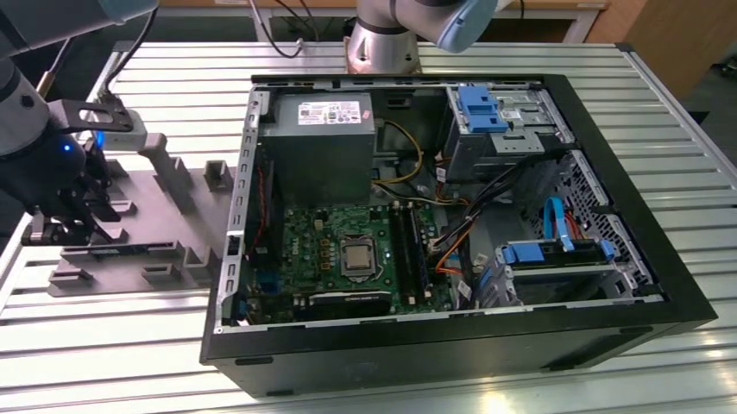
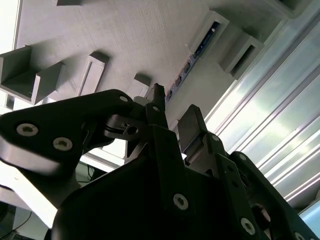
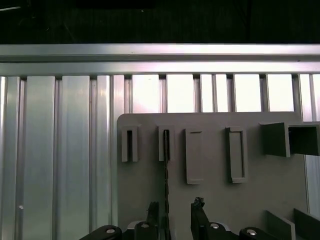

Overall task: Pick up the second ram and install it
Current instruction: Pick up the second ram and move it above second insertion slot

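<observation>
The second ram [image 3: 166, 170] stands on edge in a slotted holder of the grey fixture plate [image 3: 215, 200], where the first wrist view shows it as a thin dark line. The second wrist view has its blue-green board and black chips [image 2: 197, 50] lying between two grey blocks. My gripper [image 3: 175, 212] is open just above the plate. Its fingers straddle the middle of the stick, which lies closer to one finger [image 3: 152, 212] than to the other. In the exterior view the gripper [image 1: 64, 226] hangs over the fixture at the exterior view's left.
An open computer case [image 1: 645, 285] fills the middle of the slatted metal table [image 1: 138, 345], with the motherboard [image 1: 345, 250] and its long black memory slots [image 1: 406, 246] inside. Blue drive brackets [image 1: 478, 108] and cables sit toward the exterior view's right. Grey blocks [image 1: 173, 172] rise from the fixture.
</observation>
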Controlling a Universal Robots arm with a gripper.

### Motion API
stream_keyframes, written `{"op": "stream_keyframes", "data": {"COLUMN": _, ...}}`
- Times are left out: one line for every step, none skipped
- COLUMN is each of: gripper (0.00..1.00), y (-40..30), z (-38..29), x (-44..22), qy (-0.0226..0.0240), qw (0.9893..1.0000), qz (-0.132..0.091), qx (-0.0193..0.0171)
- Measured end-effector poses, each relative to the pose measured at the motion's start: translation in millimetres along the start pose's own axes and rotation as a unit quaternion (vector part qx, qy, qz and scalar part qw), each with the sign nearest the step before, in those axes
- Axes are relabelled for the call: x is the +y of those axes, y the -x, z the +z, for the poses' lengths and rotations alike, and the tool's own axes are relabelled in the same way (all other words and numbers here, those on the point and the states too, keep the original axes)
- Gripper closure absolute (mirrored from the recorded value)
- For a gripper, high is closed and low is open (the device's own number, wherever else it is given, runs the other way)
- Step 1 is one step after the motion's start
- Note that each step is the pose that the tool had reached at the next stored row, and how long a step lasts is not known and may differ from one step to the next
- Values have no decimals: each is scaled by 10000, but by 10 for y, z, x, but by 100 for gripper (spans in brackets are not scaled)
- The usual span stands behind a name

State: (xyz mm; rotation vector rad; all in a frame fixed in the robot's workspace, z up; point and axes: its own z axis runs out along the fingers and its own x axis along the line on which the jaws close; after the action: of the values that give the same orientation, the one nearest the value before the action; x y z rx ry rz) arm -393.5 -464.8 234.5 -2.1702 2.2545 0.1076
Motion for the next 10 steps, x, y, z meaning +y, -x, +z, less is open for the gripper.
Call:
{"op": "stream_keyframes", "data": {"gripper": 62, "y": 0, "z": 3, "x": 2, "qy": -1, "qw": 10000, "qz": 0, "qx": 0}}
{"op": "stream_keyframes", "data": {"gripper": 62, "y": 0, "z": 5, "x": 4, "qy": -1, "qw": 10000, "qz": 0, "qx": 0}}
{"op": "stream_keyframes", "data": {"gripper": 62, "y": 0, "z": 5, "x": 4, "qy": -1, "qw": 10000, "qz": 0, "qx": 0}}
{"op": "stream_keyframes", "data": {"gripper": 62, "y": 0, "z": 5, "x": 4, "qy": -1, "qw": 10000, "qz": 0, "qx": 0}}
{"op": "stream_keyframes", "data": {"gripper": 62, "y": 0, "z": 5, "x": 4, "qy": -1, "qw": 10000, "qz": 0, "qx": 0}}
{"op": "stream_keyframes", "data": {"gripper": 62, "y": 0, "z": 6, "x": 4, "qy": -1, "qw": 10000, "qz": 0, "qx": 0}}
{"op": "stream_keyframes", "data": {"gripper": 62, "y": 0, "z": 6, "x": 4, "qy": -1, "qw": 10000, "qz": 0, "qx": 0}}
{"op": "stream_keyframes", "data": {"gripper": 62, "y": 0, "z": 6, "x": 4, "qy": -1, "qw": 10000, "qz": 0, "qx": 0}}
{"op": "stream_keyframes", "data": {"gripper": 62, "y": 0, "z": 6, "x": 4, "qy": -1, "qw": 10000, "qz": 0, "qx": 0}}
{"op": "stream_keyframes", "data": {"gripper": 62, "y": 0, "z": 6, "x": 4, "qy": -1, "qw": 10000, "qz": 0, "qx": 0}}
